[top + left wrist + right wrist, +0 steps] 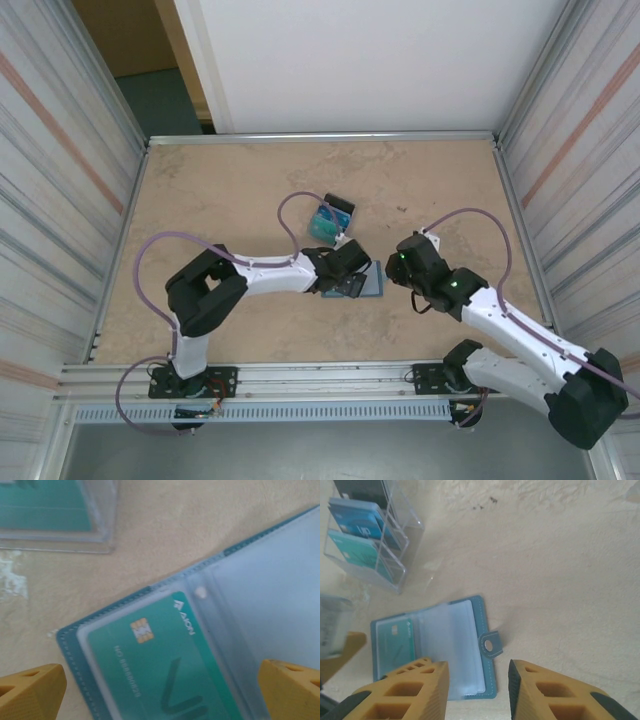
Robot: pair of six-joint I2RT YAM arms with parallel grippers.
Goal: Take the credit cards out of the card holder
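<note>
The card holder (368, 285) lies open and flat on the table, its pale lining up. In the left wrist view a teal-green credit card (160, 670) with a gold chip sits inside the left pocket of the card holder (260, 605). My left gripper (160, 700) is open just above it, one yellow finger on each side. My right gripper (477, 690) is open too, hovering over the right edge of the card holder (455, 650) near its snap tab (490, 645). The right half's clear sleeves look bare. In the top view the left gripper (348, 272) and right gripper (399, 267) flank the wallet.
A small clear tray (330, 220) stands just beyond the wallet, holding a blue card (357, 522) and a teal card (355, 552). Metal rails edge the table on all sides. The left gripper's finger (340, 655) shows beside the wallet in the right wrist view.
</note>
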